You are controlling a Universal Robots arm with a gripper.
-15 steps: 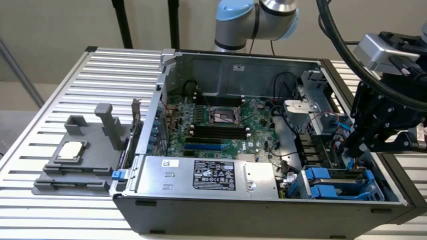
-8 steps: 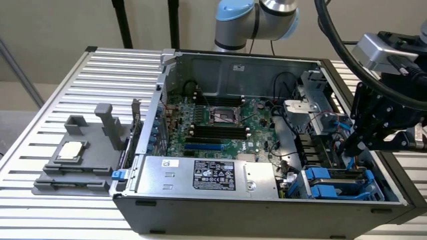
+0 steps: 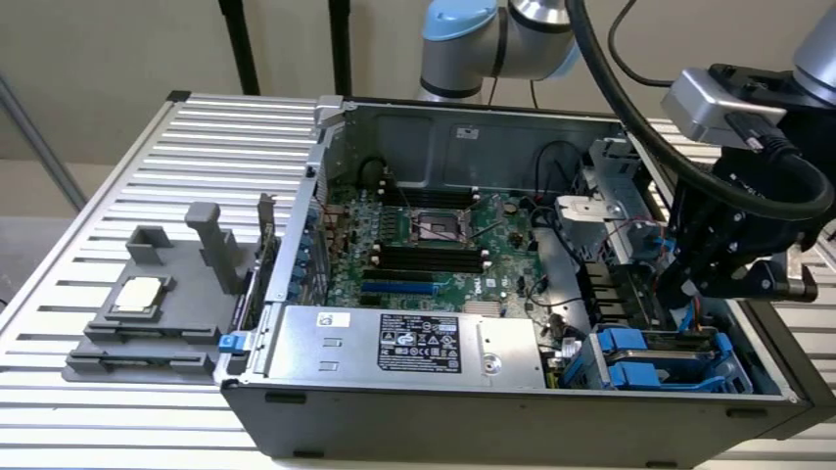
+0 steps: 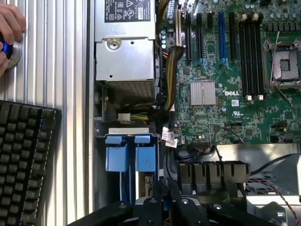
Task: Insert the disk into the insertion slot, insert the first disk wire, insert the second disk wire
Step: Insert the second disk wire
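Observation:
My gripper (image 3: 716,279) hangs low over the front right corner of the open computer case, above the dark grey insertion slot (image 3: 679,364). Blue plastic latch tabs (image 4: 130,153) sit at the slot's mouth, also seen as blue latch tabs (image 3: 649,354) in the exterior view. Behind the tabs a pale strip of the disk (image 4: 147,184) shows between blue rails, mostly hidden by my gripper (image 4: 165,203). The fingers (image 4: 153,206) stand close together, with a blue disk wire (image 4: 162,186) running in between them.
A silver power supply box (image 3: 405,343) with a black-and-white label lies beside the bay, and the green motherboard (image 3: 432,245) fills the case floor. A grey fixture (image 3: 157,313) stands on the slatted table. A keyboard (image 4: 26,165) and a hand (image 4: 10,26) on a button lie outside the case.

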